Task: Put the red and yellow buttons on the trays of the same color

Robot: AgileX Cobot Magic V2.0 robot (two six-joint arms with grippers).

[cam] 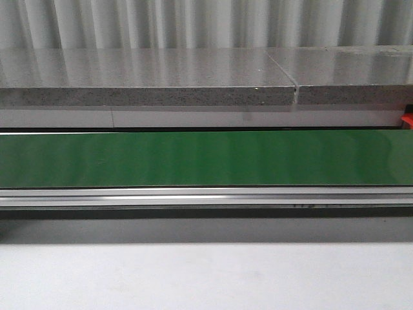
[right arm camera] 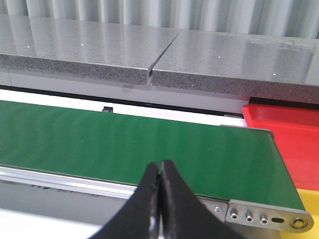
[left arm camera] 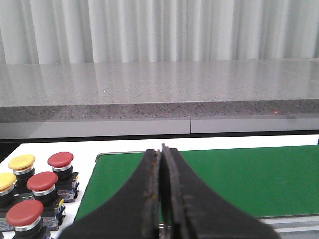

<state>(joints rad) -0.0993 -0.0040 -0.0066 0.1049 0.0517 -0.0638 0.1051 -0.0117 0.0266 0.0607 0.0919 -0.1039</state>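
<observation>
Buttons sit in a cluster on the white table (left arm camera: 84,172) just beside the end of the green belt (left arm camera: 239,179), as the left wrist view shows: three red buttons (left arm camera: 61,160) and two yellow buttons (left arm camera: 21,162), each on a dark base, close together. The left gripper (left arm camera: 162,199) hangs over the belt's end, its jaws pressed together with nothing between them. The right gripper (right arm camera: 159,199) is over the belt's other end, jaws likewise closed and empty. Past that end lies the red tray (right arm camera: 286,129), and a corner of the yellow tray (right arm camera: 310,199) shows next to it. In the front view, the belt runs across under a grey stone ledge (cam: 148,81).
</observation>
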